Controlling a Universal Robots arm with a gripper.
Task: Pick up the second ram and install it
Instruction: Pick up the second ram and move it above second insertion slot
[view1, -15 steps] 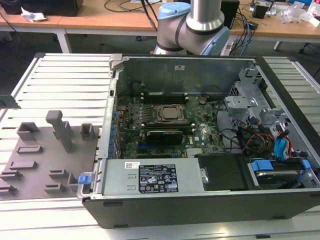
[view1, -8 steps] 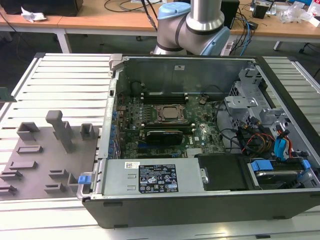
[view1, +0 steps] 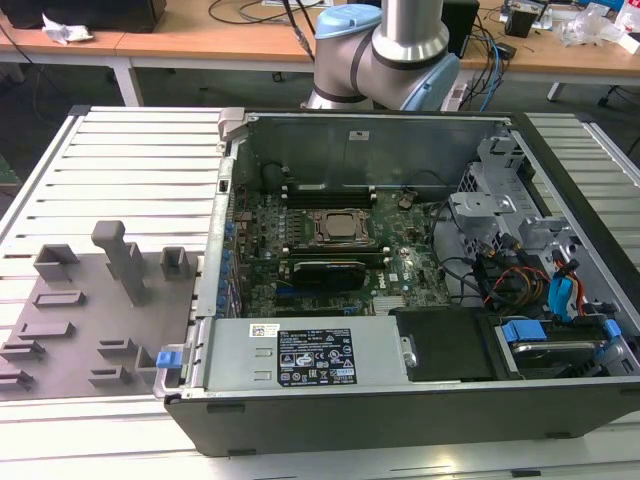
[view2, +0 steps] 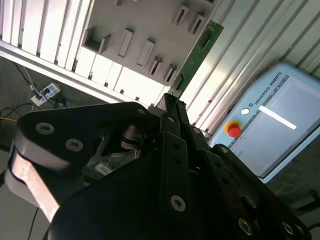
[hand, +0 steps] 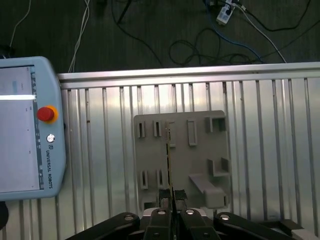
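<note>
The matte black claw (hand: 172, 194) is clamped on the second ram (hand: 169, 156), its fingers pressed against both flat faces at one end of the stick. In the first wrist view the ram shows edge-on as a thin line over the grey moulded holder tray (hand: 220, 145) with its rectangular slots. In the second wrist view its long green board (view2: 201, 49) juts out from the claw (view2: 172, 100). The tray lies on a ribbed metal desk (hand: 100, 150) beside a pale blue teach pendant (hand: 25, 125). In the exterior view an open computer case (view1: 400, 420) sits just beside the tray (view1: 80, 330).
</note>
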